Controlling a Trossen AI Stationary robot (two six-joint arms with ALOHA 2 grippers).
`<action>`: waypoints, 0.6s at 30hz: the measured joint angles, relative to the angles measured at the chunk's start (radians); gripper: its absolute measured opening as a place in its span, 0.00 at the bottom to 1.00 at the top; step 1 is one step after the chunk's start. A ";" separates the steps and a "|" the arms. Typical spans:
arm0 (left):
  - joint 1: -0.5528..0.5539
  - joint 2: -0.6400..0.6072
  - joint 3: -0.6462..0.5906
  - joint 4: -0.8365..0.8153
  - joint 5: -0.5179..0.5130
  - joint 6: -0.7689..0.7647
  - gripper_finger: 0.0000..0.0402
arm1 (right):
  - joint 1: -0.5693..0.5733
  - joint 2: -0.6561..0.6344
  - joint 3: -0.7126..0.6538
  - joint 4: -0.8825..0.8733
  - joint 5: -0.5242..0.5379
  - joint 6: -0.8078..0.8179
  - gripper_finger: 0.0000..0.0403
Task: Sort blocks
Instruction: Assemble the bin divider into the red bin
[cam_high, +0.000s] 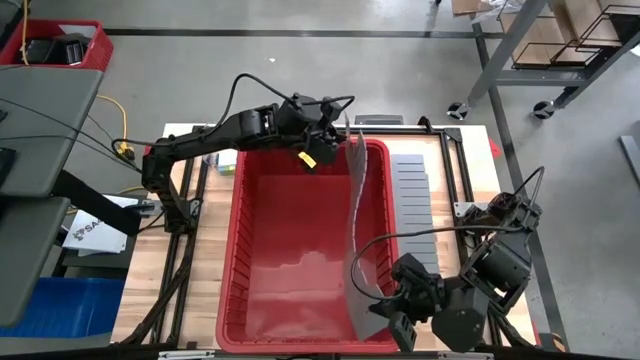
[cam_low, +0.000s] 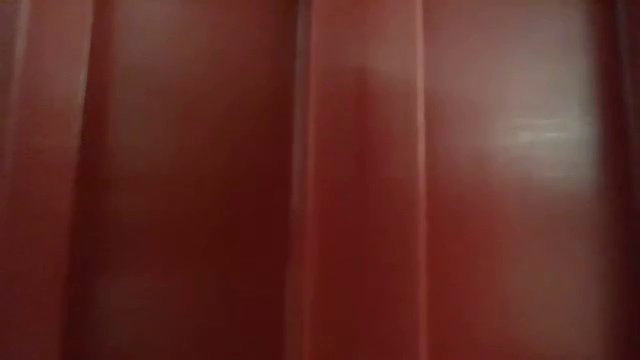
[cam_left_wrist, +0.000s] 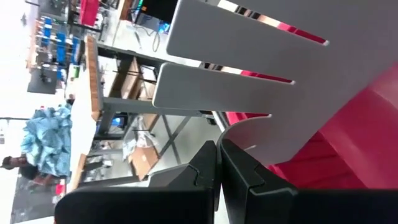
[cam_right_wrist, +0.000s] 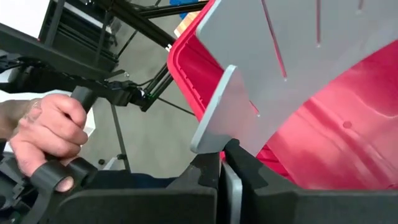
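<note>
Both grippers pinch one grey divider sheet (cam_high: 357, 230) standing in the red bin (cam_high: 240, 250): left gripper (cam_high: 345, 135) at far end, right gripper (cam_high: 385, 320) at near end. No blocks visible.

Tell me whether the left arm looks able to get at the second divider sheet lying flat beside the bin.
Probably not right now: the left end effector is shut on the upright divider sheet in the red bin, and the flat sheet lies beyond it.
</note>
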 joint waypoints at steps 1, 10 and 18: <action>0.000 0.000 0.000 0.005 -0.002 0.005 0.00 | -0.001 0.000 0.000 0.000 0.000 0.000 0.00; -0.002 0.000 0.000 0.013 -0.043 0.040 0.00 | -0.001 0.000 0.000 0.002 0.012 0.002 0.00; -0.009 -0.019 0.000 0.013 -0.062 0.038 0.00 | -0.003 -0.001 0.000 -0.002 0.026 0.003 0.00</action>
